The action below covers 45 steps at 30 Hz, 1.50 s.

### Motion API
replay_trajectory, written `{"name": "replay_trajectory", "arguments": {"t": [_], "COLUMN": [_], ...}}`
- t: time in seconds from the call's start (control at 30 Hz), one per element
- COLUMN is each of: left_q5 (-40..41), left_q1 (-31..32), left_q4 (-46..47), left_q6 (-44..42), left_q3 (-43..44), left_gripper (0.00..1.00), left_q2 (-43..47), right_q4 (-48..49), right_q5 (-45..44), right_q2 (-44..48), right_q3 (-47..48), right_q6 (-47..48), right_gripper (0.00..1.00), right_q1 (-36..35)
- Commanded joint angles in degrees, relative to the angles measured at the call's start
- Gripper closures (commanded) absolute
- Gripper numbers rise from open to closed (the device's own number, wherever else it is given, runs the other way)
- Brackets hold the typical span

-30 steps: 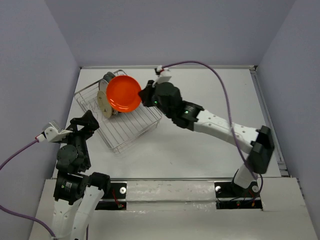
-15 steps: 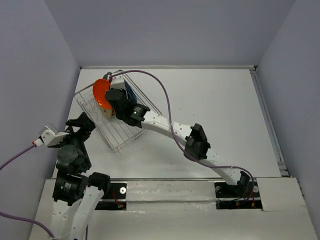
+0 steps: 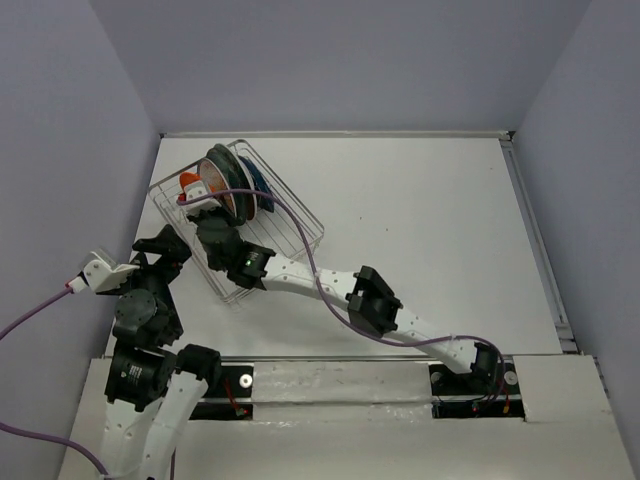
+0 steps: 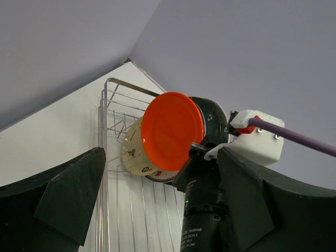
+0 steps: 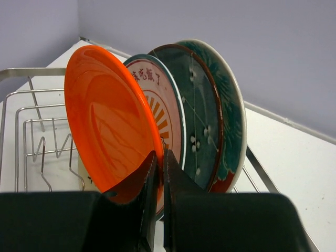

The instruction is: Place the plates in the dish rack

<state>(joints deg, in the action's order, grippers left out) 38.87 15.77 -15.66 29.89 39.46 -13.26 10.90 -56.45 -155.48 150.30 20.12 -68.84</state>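
My right tool (image 5: pixel 159 157) is clenched on the lower rim of the glossy orange plate (image 5: pixel 105 131), which it holds upright inside the silver wire rack (image 5: pixel 26 126). Just beyond stand a white plate (image 5: pixel 160 94) with red characters I cannot read, then a dark teal plate (image 5: pixel 197 105). My left tool (image 4: pixel 160 157) is spread wide, empty.

Black joints, white links on left arm (image 3: pixel 140 318), right arm (image 3: pixel 372 300); purple cables (image 4: pixel 304 140).
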Motion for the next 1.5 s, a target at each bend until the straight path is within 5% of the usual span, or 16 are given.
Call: {"name": "replay_trajectory", "arguments": {"t": [0.0,0.47,0.6,0.77,0.97,1.47], "left_q5": [1.73,1.56,1.64,1.21,0.51,-0.03], "left_q1": [0.4,0.14,0.14,-0.04,-0.13,-0.3], "left_q4": [2.13,2.83,2.83,3.27,3.62,4.06], "left_q6": [0.26,-0.18,-0.36,-0.62,-0.89,-1.41], "left_q3": [1.93,1.58,1.49,1.23,1.06,0.97], "left_gripper": [0.01,0.01,0.01,0.01,0.01,0.01], "left_q2": [0.6,0.78,0.78,0.95,0.78,0.16], "right_q4": [8.44,4.4,4.05,2.82,1.06,-2.28], "right_q5": [-1.91,-0.25,2.74,3.45,6.95,20.4], "right_q2": [-1.22,-1.94,1.84,3.69,9.75,21.53], "right_q3": [2.81,0.17,-4.74,-7.03,-16.52,-31.2], "right_q6": [7.04,-1.21,-6.66,-9.92,-18.87,-36.28], "right_gripper": [0.93,0.93,0.7,0.7,0.54,0.41], "right_q1": [-0.51,-2.27,-2.79,-2.79,-3.31,-0.52]}}
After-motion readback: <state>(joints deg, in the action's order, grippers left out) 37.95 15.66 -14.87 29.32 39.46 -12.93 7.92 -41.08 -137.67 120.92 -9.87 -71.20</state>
